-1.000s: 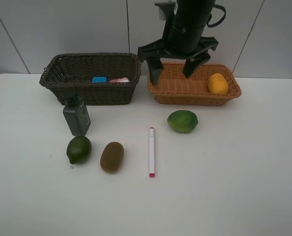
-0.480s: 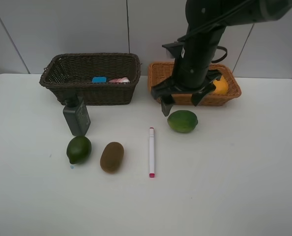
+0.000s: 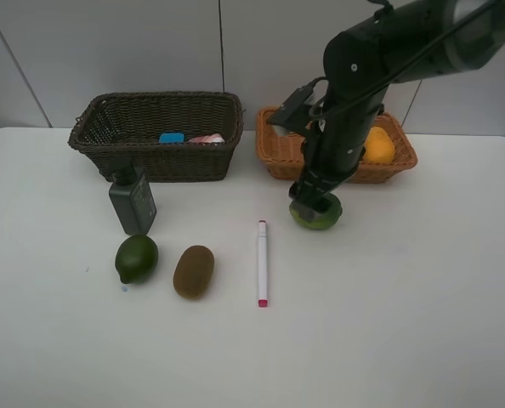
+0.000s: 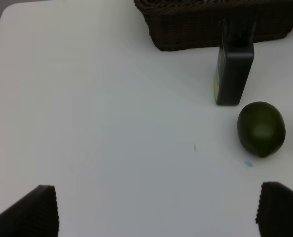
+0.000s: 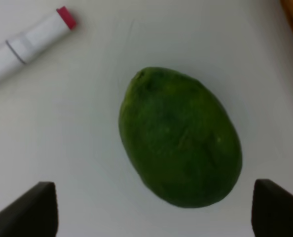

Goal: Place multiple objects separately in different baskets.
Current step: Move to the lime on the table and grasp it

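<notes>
1. Green and round, the right-hand fruit (image 5: pixel 181 138) now lies directly under the right gripper (image 3: pixel 312 197). The gripper has dropped from above the tan basket (image 3: pixel 337 174) down to just above the fruit. Its jaws stand wide above the fruit and have not closed on it.
2. A grasp looks like the next step. The mango (image 3: pixel 377 144) already lies in the tan basket. The blue eraser (image 3: pixel 172 137) and pink bottle (image 3: pixel 206 138) lie in the dark basket (image 3: pixel 150 161).
3. The fruit sits just on the near side of the tan basket's front wall, so the lift must clear that rim. The marker (image 3: pixel 262 262) lies close on the left.
4. The left gripper (image 4: pixel 156 212) hangs wide open over bare table. The dark bottle (image 4: pixel 234 74) and the other green fruit (image 4: pixel 261 128) are nearby, and the kiwi (image 3: pixel 194 271) lies further right. The near side of the table is open.
</notes>
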You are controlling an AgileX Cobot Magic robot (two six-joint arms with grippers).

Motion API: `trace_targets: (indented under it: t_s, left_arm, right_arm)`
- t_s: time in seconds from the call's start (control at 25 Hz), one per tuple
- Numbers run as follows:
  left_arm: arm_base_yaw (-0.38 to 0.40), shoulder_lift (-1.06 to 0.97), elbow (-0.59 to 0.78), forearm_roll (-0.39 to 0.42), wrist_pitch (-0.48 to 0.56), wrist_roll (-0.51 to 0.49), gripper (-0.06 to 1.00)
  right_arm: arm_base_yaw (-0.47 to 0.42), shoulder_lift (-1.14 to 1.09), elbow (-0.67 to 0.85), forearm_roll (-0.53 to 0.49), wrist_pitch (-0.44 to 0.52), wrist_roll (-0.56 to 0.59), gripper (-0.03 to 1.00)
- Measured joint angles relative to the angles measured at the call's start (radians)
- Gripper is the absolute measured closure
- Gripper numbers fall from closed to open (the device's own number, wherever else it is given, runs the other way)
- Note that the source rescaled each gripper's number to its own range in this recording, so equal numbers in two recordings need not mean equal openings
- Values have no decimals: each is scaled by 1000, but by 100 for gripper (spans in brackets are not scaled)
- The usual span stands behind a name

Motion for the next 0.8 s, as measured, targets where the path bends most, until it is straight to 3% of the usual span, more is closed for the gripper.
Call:
trace_targets:
  t_s: [0.28,0.8]
  left_arm:
    - [0,0,0,0,0,0,-6]
    - [0,0,0,0,0,0,-6]
  right_arm:
    - [0,16,0,-28,-58,-183,-1]
    - [-37,115,5,-27,-122,-220,-1]
